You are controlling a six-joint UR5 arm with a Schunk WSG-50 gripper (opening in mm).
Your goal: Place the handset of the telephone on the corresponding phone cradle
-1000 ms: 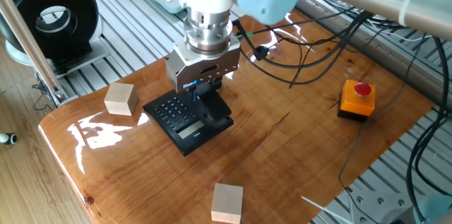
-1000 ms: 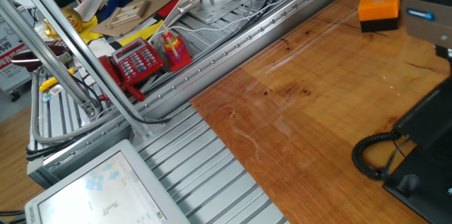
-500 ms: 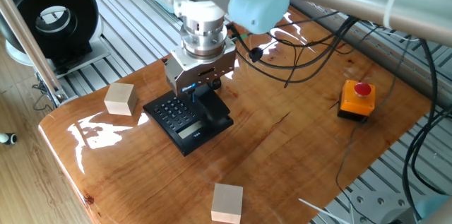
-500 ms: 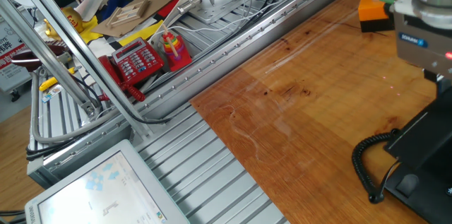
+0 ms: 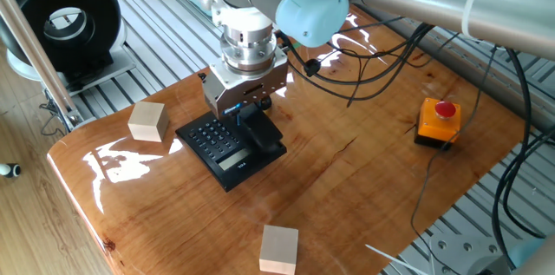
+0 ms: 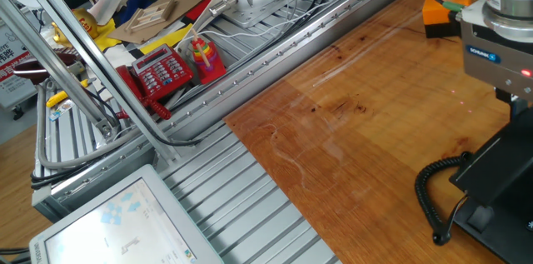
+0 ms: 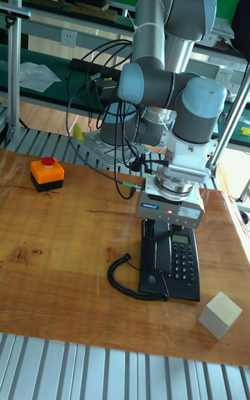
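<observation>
- In one fixed view, you see the handset (image 5: 260, 130) held tilted above the right strip of the black phone base (image 5: 227, 147), which is where the phone cradle (image 5: 267, 147) runs. It is not yet seated, so I judge the placing unfinished; what remains is lowering it into the cradle, letting go and lifting clear.
- The end effector (image 5: 246, 110) sits right over the far end of the handset. Its fingers are hidden under the housing, but it still holds the handset.
- The desk (image 5: 347, 188) is glossy wood with strong glare. A wooden block (image 5: 147, 121) stands left of the phone, another block (image 5: 279, 248) near the front edge, and an orange box with a red button (image 5: 439, 122) well apart on the right.
- In the other fixed view, you get only a corner of the handset (image 6: 504, 168) at the right edge, with its coiled cord (image 6: 433, 193) on the wood. A red toy phone (image 6: 162, 72) lies among clutter beyond the desk, on the slatted metal frame.
- In the tall fixed view, the end effector (image 7: 163, 225) hangs over the far end of the handset (image 7: 158, 254), left of the keypad (image 7: 183, 257). A green wall backs the room.
</observation>
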